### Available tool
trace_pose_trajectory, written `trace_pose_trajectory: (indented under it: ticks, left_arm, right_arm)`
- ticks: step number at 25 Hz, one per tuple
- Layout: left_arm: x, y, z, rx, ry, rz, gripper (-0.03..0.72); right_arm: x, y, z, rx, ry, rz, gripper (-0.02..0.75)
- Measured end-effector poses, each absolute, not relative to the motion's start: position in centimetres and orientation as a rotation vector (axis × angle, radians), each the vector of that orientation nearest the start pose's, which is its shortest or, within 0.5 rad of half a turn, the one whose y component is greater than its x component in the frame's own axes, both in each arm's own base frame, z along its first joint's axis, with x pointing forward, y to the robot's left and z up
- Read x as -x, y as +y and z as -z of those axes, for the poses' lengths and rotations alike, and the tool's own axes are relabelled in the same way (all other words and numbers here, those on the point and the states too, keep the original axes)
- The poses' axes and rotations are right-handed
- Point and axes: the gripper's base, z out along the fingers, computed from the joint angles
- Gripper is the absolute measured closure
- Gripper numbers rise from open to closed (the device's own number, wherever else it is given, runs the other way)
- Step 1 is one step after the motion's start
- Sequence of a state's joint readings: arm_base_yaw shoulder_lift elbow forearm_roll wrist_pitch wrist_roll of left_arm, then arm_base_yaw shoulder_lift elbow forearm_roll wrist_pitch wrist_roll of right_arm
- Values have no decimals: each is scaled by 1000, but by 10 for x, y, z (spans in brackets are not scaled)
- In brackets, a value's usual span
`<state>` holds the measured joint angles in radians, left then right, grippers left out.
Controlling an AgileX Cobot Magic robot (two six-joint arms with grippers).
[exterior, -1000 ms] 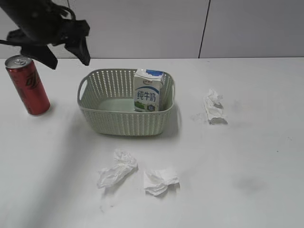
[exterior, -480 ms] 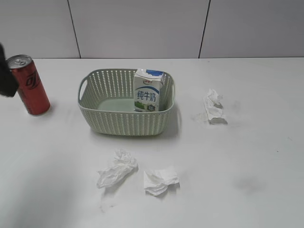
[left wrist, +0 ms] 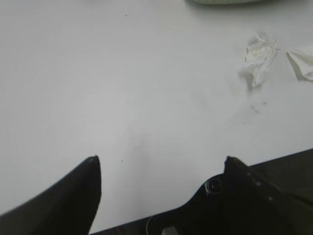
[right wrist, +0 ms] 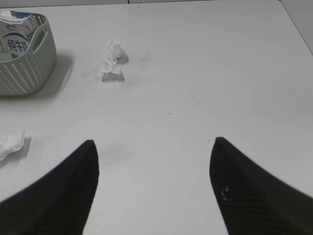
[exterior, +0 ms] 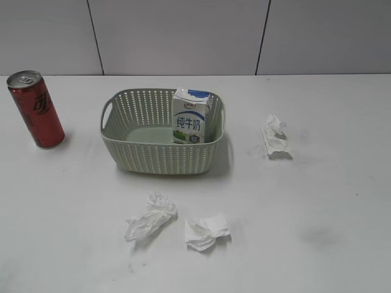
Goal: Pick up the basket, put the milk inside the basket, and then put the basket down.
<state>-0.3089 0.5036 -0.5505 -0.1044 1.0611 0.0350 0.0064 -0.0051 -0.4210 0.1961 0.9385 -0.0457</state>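
- The milk is seen standing upright inside the basket, against its right end, so the loading step is judged done.
- The basket is set flat on the table, with a red can well apart.
- The left gripper and right gripper are held wide open, empty, over bare table.
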Motion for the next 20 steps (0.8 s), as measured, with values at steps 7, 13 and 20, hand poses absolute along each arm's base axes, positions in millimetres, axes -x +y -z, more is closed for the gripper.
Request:
trace_pose_trajectory:
  ticks: [7, 13, 20]
  left_arm:
    - [-32, -18, -278, -411, 2259, 255, 99]
    - [-31, -17, -278, -434, 2243, 222, 99]
    - [-31, -16, -278, -437, 2241, 217, 100]
  right_arm:
    - [-7, 14, -266, 38, 1987, -207, 199]
    - [-7, 14, -266, 37, 1987, -208, 199]
    - [-7, 14, -266, 37, 1987, -208, 199]
